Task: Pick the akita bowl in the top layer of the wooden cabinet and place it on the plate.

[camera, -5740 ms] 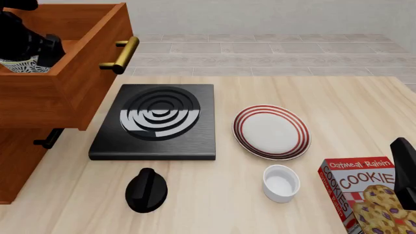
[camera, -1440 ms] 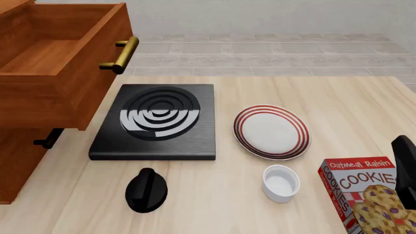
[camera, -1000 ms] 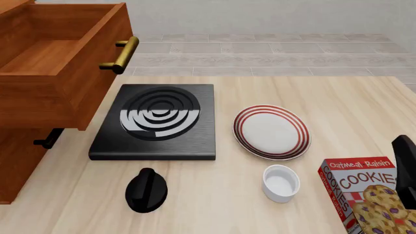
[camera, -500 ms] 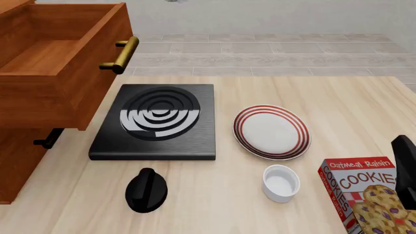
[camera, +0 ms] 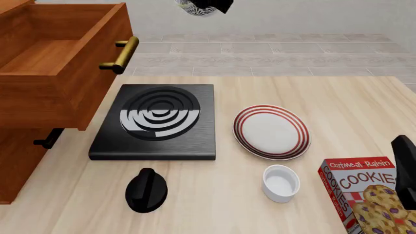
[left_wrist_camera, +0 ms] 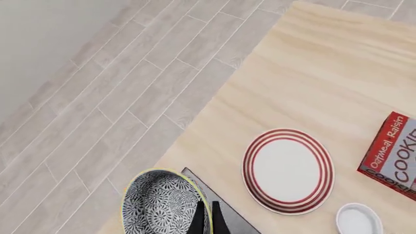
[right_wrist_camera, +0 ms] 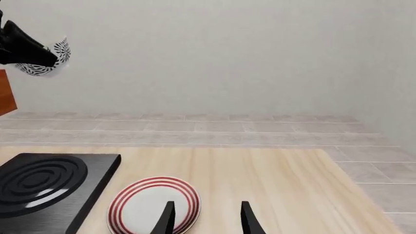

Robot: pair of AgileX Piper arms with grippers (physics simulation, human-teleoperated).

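Left gripper (left_wrist_camera: 204,217): two thin, matte black fingers (left_wrist_camera: 197,218), tapering to points. Right gripper (right_wrist_camera: 204,219): matching pair of slim black blades, slightly curved. Right arm (camera: 406,170): black, smooth housing. No markings, cables or screws discernible.

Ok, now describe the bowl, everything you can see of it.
The bowl is small and round, with a black-and-white pattern inside and out and a thin pale rim. It hangs tilted in the air, well above the table, with the left gripper clamped on its rim, one finger inside and one outside. Nothing else touches it. In the wrist view the stove's corner and the plate lie below; the front view shows only its underside at the top edge.
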